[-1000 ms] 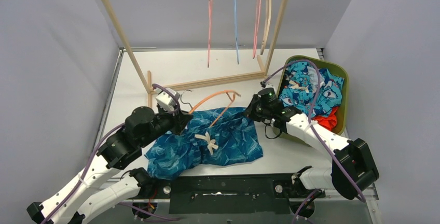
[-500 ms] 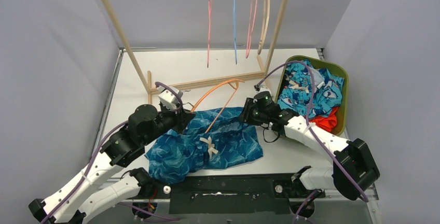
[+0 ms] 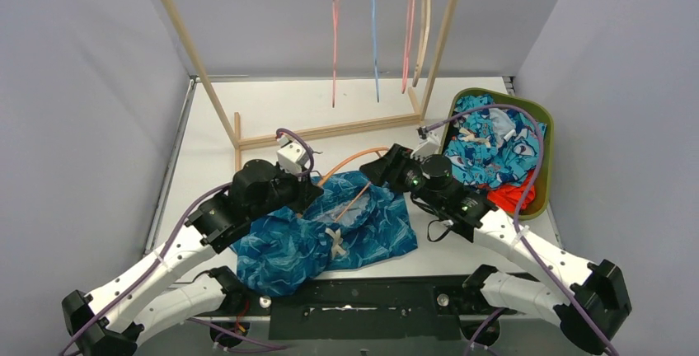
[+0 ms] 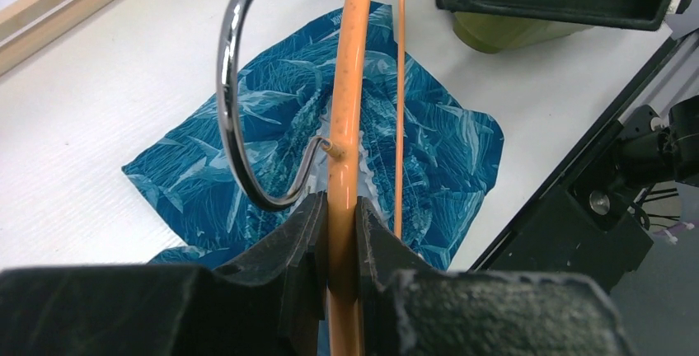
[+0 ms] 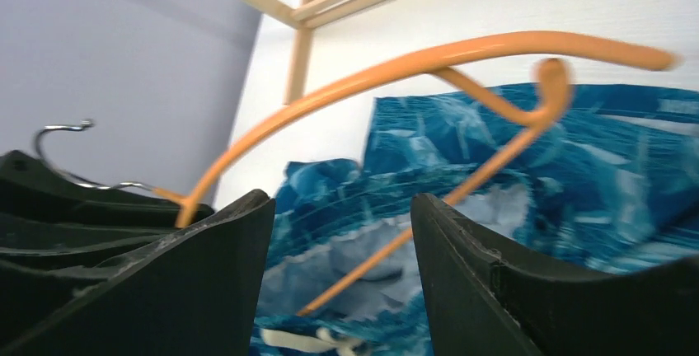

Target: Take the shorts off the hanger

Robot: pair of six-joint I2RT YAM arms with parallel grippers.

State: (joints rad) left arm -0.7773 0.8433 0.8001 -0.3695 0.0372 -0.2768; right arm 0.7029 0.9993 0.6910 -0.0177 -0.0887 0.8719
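While the left claw (image 4: 341, 212) clamps the hanger (image 4: 347, 84), the right claw (image 5: 340, 208) hovers open.

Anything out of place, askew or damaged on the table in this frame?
Nothing is damaged or spilled. The teal leaf-print shorts lie crumpled on the table, with their near corner at its front edge. The orange hanger is off the wooden rack and tilted above them, clamped in the left gripper.
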